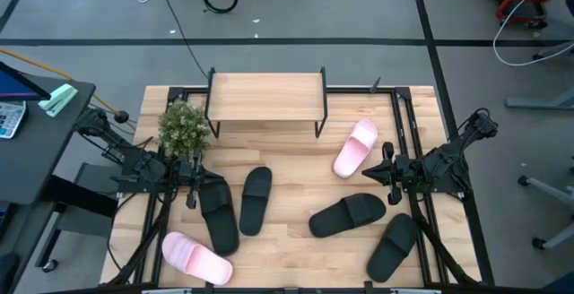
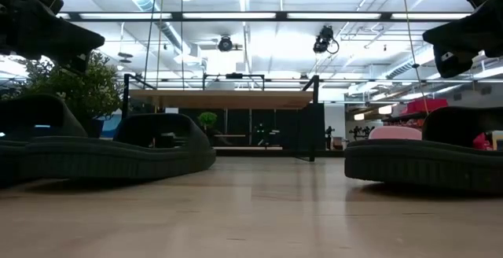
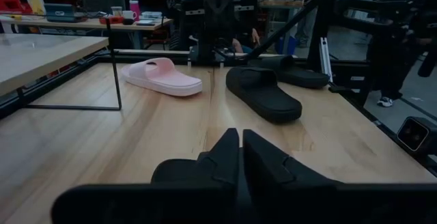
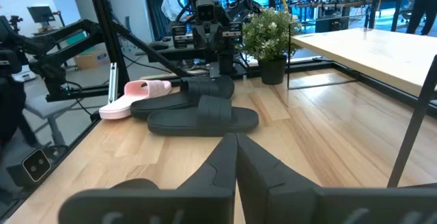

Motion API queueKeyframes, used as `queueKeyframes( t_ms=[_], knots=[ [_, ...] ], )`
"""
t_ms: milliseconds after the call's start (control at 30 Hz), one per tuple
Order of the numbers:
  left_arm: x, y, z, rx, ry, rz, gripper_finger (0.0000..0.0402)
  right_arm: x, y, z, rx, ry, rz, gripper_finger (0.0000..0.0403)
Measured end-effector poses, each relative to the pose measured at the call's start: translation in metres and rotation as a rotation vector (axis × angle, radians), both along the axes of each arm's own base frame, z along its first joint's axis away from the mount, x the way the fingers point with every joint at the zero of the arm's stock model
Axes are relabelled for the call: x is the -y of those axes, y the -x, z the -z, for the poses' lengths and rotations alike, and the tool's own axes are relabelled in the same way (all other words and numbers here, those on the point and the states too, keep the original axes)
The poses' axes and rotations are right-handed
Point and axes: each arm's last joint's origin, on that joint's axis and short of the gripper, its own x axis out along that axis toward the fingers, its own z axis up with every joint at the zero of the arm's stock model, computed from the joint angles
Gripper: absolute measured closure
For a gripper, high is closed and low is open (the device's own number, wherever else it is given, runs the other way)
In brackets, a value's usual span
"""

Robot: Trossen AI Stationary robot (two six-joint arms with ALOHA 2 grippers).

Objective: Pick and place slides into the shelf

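Note:
The shelf [image 1: 265,97] stands at the table's far middle on thin black legs, its top board bare. Six slides lie flat on their soles on the table: one pink [image 1: 356,148] at the right of the shelf, one pink [image 1: 195,257] at the near left, two black [image 1: 256,200] [image 1: 218,213] side by side left of centre, and two black [image 1: 348,214] [image 1: 393,246] at the near right. My left gripper [image 1: 193,185] is shut and hovers beside the far end of the left black slide. My right gripper [image 1: 383,170] is shut and hovers between the far pink slide and a black one.
A potted plant [image 1: 184,128] stands at the shelf's left, close behind my left gripper. Black frame rails [image 1: 408,133] run along the table's sides. There is bare wood in the table's middle [image 1: 296,177] in front of the shelf.

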Motion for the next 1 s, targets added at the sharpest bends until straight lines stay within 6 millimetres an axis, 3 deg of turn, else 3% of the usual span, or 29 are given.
queueKeyframes(
  t_ms=[1000],
  knots=[
    [0.0000, 0.0000, 0.0000, 0.000, 0.000, 0.000, 0.0366, 0.0000, 0.0000, 0.0000, 0.000, 0.000, 0.000, 0.0389]
  ],
)
